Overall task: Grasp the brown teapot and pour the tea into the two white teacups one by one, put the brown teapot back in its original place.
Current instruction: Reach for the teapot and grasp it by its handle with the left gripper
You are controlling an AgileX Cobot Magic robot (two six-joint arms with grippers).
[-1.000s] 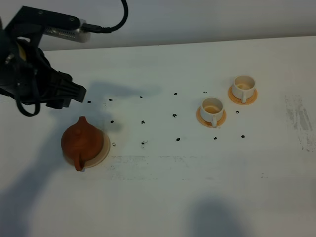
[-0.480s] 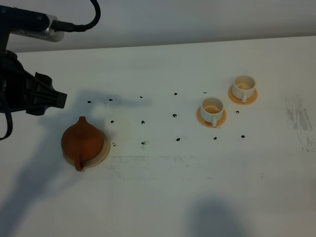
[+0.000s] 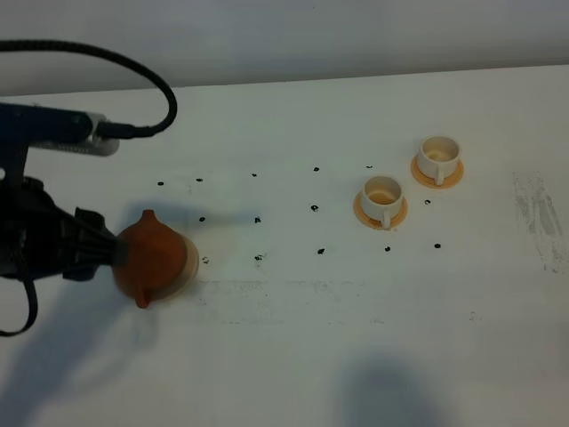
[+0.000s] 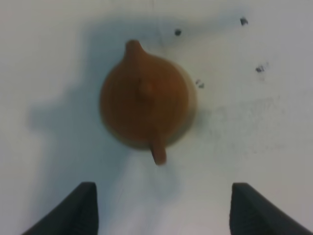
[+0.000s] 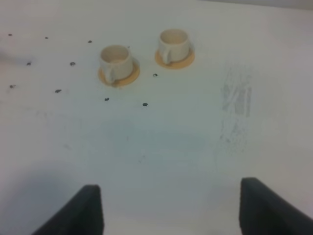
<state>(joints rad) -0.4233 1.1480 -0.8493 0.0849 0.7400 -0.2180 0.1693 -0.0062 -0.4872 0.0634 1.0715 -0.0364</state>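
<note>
Since a moment ago our left arm has been dropping toward us, and the left fingers [image 3: 100,252] are now sitting just beside the brown teapot [image 3: 147,258], which is resting on its tan coaster [image 3: 189,258] on the counter [image 3: 293,338]. Only the wrist view is showing them spread wide, holding nothing. Further right, the two white teacups [image 3: 383,193] are standing on orange saucers [image 3: 396,216]. Our right fingers [image 5: 78,210], unseen from above, are gaping wide, gripping nothing.
</note>
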